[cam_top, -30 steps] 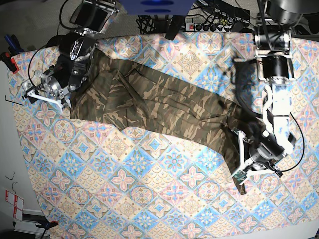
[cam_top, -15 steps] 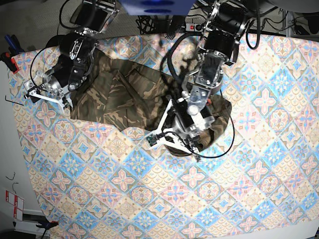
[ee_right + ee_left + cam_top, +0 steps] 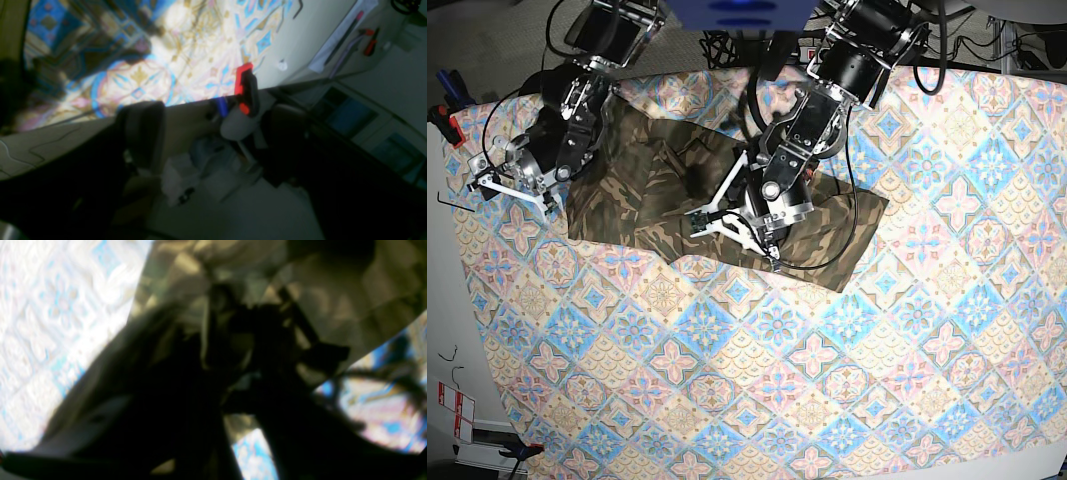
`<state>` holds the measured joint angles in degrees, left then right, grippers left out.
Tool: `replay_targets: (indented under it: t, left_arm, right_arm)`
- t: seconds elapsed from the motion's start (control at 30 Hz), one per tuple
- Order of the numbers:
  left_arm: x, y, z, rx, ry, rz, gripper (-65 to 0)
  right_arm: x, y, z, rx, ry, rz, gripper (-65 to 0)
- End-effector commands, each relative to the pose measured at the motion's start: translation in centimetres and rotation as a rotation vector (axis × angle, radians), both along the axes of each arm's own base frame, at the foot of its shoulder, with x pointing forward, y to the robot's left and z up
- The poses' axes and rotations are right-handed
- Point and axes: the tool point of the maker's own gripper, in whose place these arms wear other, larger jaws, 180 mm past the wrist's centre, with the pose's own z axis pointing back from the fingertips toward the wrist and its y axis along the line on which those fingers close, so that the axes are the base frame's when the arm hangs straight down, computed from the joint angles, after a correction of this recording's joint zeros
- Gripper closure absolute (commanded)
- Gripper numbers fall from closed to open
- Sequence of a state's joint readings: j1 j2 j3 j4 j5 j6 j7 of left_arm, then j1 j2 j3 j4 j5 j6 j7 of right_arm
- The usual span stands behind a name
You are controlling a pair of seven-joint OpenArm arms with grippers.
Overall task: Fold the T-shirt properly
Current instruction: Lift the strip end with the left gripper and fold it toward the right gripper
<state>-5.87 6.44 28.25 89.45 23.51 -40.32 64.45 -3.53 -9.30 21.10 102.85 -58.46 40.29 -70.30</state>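
The camouflage T-shirt (image 3: 652, 190) lies on the diamond-patterned tablecloth (image 3: 827, 380), its right part doubled over towards the left with a fold edge at the right (image 3: 862, 245). My left gripper (image 3: 732, 228) is low over the shirt's middle, opening to let go of the carried edge. In the blurred left wrist view its dark fingers (image 3: 213, 340) are wrapped in camouflage cloth (image 3: 350, 290). My right gripper (image 3: 512, 190) sits just off the shirt's left edge and looks open and empty. The right wrist view shows one dark finger (image 3: 143, 130) over the table edge.
A red clamp (image 3: 243, 86) grips the table's left edge and also shows in the base view (image 3: 442, 120). Cables and arm bases crowd the table's back edge (image 3: 727, 45). Floor clutter lies beyond the left side (image 3: 186, 173).
My left gripper has carried the shirt's right end from the front right up and leftwards onto the shirt's middle, doubling the cloth over. The right gripper has barely moved.
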Motion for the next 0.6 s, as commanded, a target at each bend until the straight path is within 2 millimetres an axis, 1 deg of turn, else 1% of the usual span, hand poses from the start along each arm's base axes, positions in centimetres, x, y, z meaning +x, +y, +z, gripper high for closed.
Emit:
replay_targets:
  t: [0.0,0.07,0.1,0.13,0.17,0.23,0.27,0.33,0.4,0.47,0.5,0.53,0.57]
  left_arm:
    - [1.2,-2.3,2.3,-0.085,-0.052,-0.01,-28.4]
    - [1.5,-3.2,2.8,-0.126,-0.066,-0.022,-33.3]
    - [1.6,-3.7,3.1,-0.149,-0.076,-0.031,-34.7]
    - [1.6,-4.2,3.4,-0.177,-0.085,-0.042,-35.1]
    - [1.7,-5.1,4.0,-0.214,-0.105,-0.068,-35.0]
    - [1.0,-7.8,5.3,-0.293,-0.133,-0.151,-35.0]
    - [1.0,-8.6,5.9,-0.315,-0.145,-0.175,-35.0]
    - [1.1,-9.4,7.6,-0.354,-0.175,-0.196,-35.0]
    - [1.3,-9.8,9.6,-0.416,-0.203,-0.197,-35.0]
    - [2.1,-9.1,11.9,-0.456,-0.257,-0.169,-35.0]
    - [3.0,-7.8,13.0,-0.454,-0.291,-0.124,-35.0]
    - [4.0,-5.9,13.6,-0.429,-0.316,-0.064,-35.0]
    - [5.1,-3.6,13.9,-0.39,-0.334,0.009,-35.0]
  right_arm:
    - [0.4,-0.5,0.9,-0.031,-0.014,-0.006,-48.6]
    - [0.5,-0.4,0.9,-0.031,-0.016,-0.005,-48.6]
    - [0.6,-0.4,1.0,-0.031,-0.018,-0.003,-48.6]
    - [0.6,-0.4,1.0,-0.031,-0.018,-0.003,-48.6]
    - [0.6,-0.4,1.0,-0.031,-0.018,-0.003,-48.6]
    - [0.6,-0.4,1.0,-0.029,-0.019,-0.003,-48.6]
    - [0.6,-0.4,1.0,-0.029,-0.019,-0.003,-48.6]
    - [0.6,-0.4,0.9,-0.029,-0.018,-0.005,-48.6]
    - [0.5,-0.5,0.9,-0.03,-0.018,-0.008,-48.6]
    - [0.4,-0.5,0.9,-0.03,-0.017,-0.011,-48.4]
    - [0.5,-0.6,1.1,-0.032,-0.022,-0.011,-48.4]
    - [0.4,-0.7,1.3,-0.036,-0.027,-0.014,-48.3]
    - [0.5,-0.7,1.3,-0.035,-0.031,-0.013,-48.3]
